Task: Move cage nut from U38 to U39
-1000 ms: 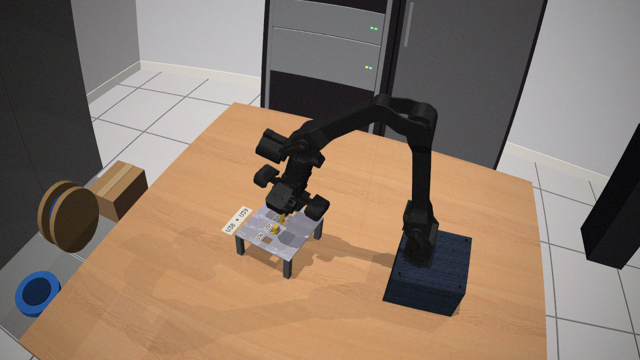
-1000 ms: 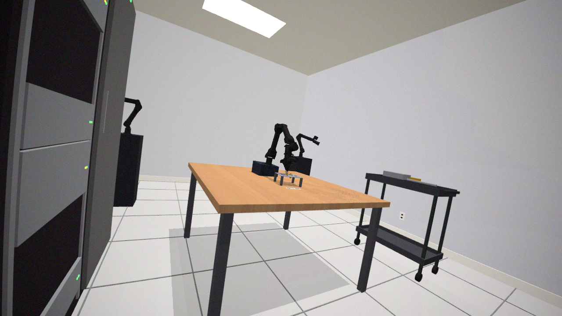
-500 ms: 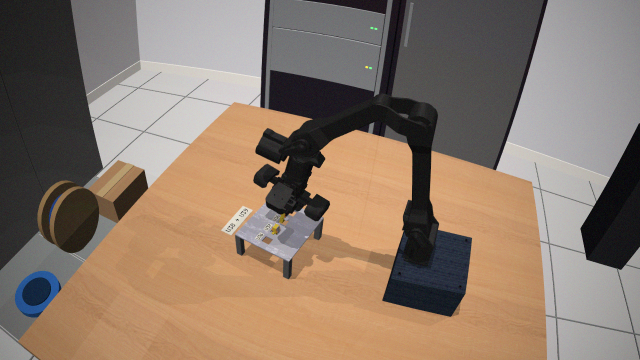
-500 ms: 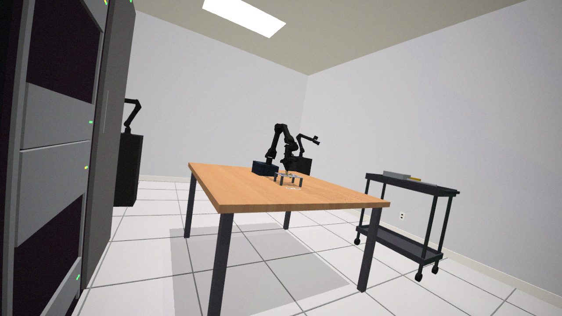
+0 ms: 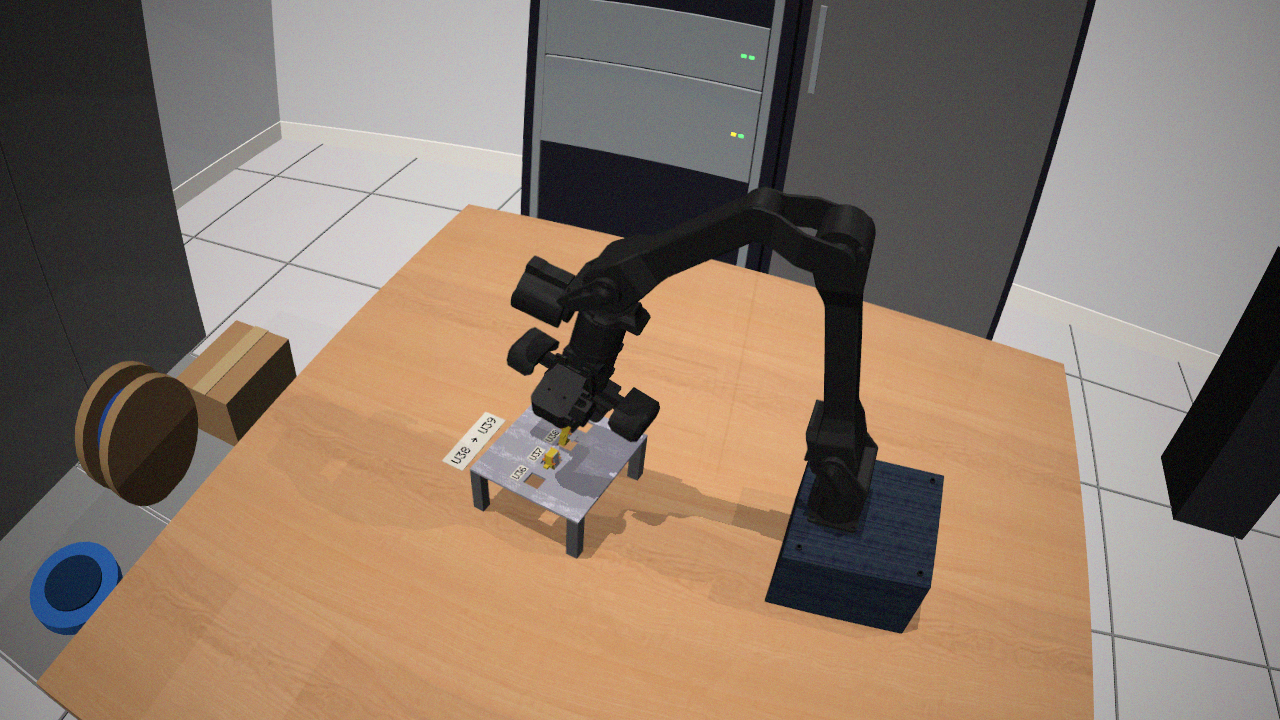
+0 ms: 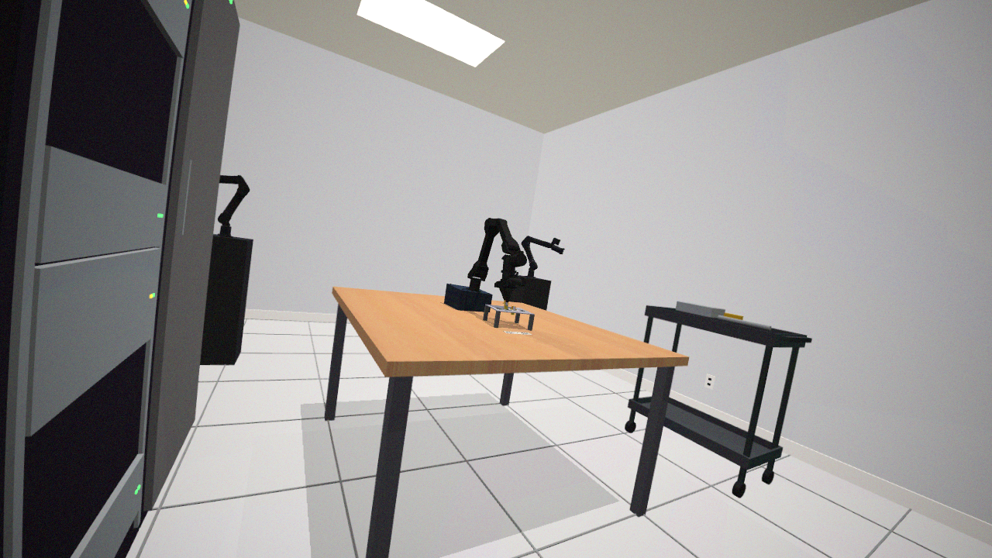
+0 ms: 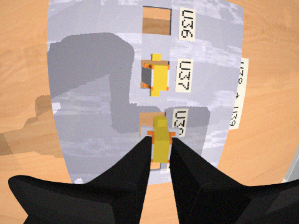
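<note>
Between my gripper's black fingertips (image 5: pixel 567 428) (image 6: pixel 507 302), I held the yellow cage nut (image 5: pixel 563 437) (image 7: pixel 161 146), pinched from both sides. In the wrist view it lay over the plate (image 5: pixel 586 508) (image 6: pixel 509 311) (image 7: pixel 93 124) between two holes, its tab at twelve o'clock reaching over the U38 hole (image 7: pixel 146 118). At twelve o'clock from it, well apart from my fingers, the other nut (image 5: pixel 550 459) (image 7: pixel 160 78) sat at U37, with the U36 hole (image 5: pixel 534 480) (image 7: pixel 156 25) beyond.
</note>
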